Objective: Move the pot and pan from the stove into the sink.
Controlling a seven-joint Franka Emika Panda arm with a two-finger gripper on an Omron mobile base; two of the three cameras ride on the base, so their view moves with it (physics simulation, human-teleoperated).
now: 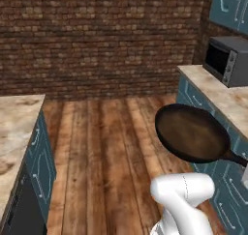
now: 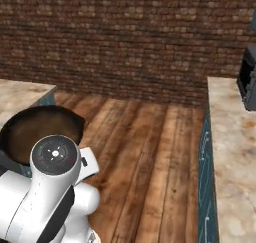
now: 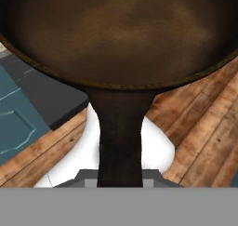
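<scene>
Frying pan (image 1: pixel 193 132): one, brown inside, with one long dark handle. Microwave (image 1: pixel 227 61): one. Marble tabletop: two, left (image 1: pixel 14 127) and right (image 1: pixel 220 95).
</scene>
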